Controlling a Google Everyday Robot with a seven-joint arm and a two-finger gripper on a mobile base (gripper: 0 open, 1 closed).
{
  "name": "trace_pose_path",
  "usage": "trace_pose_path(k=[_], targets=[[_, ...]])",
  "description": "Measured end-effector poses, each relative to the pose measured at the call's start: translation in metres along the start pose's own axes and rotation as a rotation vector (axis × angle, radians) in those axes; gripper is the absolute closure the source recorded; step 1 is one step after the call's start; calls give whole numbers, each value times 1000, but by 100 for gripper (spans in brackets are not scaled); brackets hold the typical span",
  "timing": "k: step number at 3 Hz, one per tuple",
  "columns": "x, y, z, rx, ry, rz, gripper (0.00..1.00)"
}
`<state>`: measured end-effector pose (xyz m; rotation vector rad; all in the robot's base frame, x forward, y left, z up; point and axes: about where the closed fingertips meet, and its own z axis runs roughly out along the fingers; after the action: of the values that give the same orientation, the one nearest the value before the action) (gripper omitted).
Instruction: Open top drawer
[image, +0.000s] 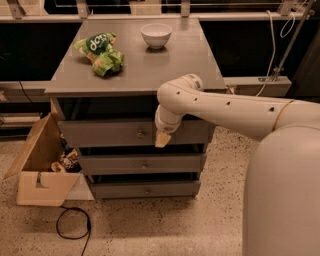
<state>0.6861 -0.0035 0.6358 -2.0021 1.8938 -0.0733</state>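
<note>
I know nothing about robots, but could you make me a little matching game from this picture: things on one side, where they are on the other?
Things:
1 bowl
2 chip bag
3 cardboard box
4 gripper

Places:
A on the floor, left of the cabinet
B in front of the top drawer, just right of its knob
C near the back of the cabinet top
D on the left part of the cabinet top

Pairs: 1-C, 2-D, 3-A, 4-B
</note>
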Motion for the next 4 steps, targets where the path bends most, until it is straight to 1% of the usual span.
trace_pose_path(k=[2, 3, 4], targets=[[-1, 5, -12, 8, -13, -1, 85], [-1, 5, -13, 8, -13, -1, 85], [-1, 5, -14, 7, -13, -1, 61]])
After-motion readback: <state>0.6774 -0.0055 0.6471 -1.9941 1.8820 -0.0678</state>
